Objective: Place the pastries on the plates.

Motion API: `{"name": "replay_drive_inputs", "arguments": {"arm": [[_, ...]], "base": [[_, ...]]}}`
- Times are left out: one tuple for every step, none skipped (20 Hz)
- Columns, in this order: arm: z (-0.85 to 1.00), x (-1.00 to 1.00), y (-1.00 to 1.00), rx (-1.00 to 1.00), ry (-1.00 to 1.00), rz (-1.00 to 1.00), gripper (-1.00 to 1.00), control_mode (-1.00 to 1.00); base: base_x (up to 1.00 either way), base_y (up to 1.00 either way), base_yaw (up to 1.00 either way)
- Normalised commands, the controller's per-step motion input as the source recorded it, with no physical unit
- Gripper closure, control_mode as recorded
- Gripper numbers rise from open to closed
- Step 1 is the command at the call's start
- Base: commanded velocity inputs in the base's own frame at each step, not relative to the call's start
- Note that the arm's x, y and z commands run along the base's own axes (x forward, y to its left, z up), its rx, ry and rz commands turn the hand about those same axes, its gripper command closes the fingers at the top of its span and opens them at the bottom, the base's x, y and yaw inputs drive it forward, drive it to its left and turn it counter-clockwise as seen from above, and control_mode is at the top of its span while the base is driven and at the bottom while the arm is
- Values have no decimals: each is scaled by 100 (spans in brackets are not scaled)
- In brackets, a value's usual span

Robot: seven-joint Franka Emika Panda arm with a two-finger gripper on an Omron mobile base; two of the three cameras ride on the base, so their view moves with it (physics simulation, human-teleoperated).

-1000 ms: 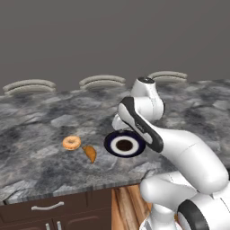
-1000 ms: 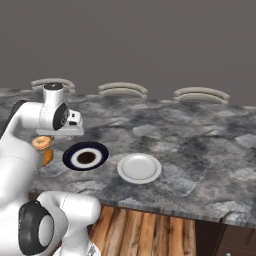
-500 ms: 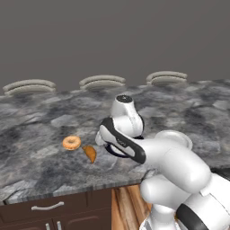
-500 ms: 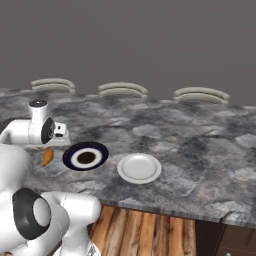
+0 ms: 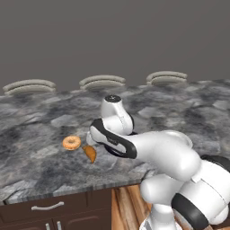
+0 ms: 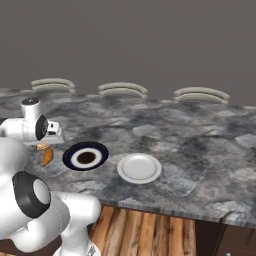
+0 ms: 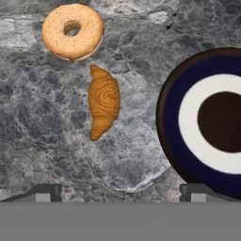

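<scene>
The claw [image 7: 120, 193] hangs over the grey marbled worktop [image 7: 42, 141] with its two dark fingertips [image 7: 44, 192] set wide apart and nothing between them, so it stands open. Just ahead of the claw, slightly toward its left fingertip, the orange-brown croissant [image 7: 103, 101] lies flat on the stone, its length pointing away from the claw. Beyond the croissant, near but not touching it, sits the doughnut [image 7: 73, 31], a tan ring. On the claw's other side, beside its right fingertip, is the navy plate [image 7: 172, 122] with a white ring and dark centre; it carries no pastry. Seen from the right base camera, the white plate [image 6: 139, 167] rests farther along the worktop, past the navy plate and well apart from the claw, also bare. Three grey ridged stool backs stand beyond the far edge.
</scene>
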Motion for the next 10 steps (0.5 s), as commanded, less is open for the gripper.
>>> {"name": "replay_drive_inputs", "arguments": {"arm": [[-2,26,12,0,10,0,-100,-100],[-4,44,6,0,20,0,-100,-100],[-15,49,13,0,25,0,-100,-100],[-24,51,16,0,27,0,-100,-100],[-29,54,20,0,26,0,-100,-100],[-21,55,15,0,23,0,-100,-100],[-16,54,29,0,20,0,-100,-100],[-31,46,22,0,15,0,-100,-100],[-36,33,9,0,5,0,-100,-100],[-32,24,4,0,0,0,-100,-100]], "base": [[0,0,0],[0,0,0],[0,0,0],[0,0,0],[0,0,0],[0,0,0],[0,0,0],[0,0,0],[0,0,0],[0,0,0]]}}
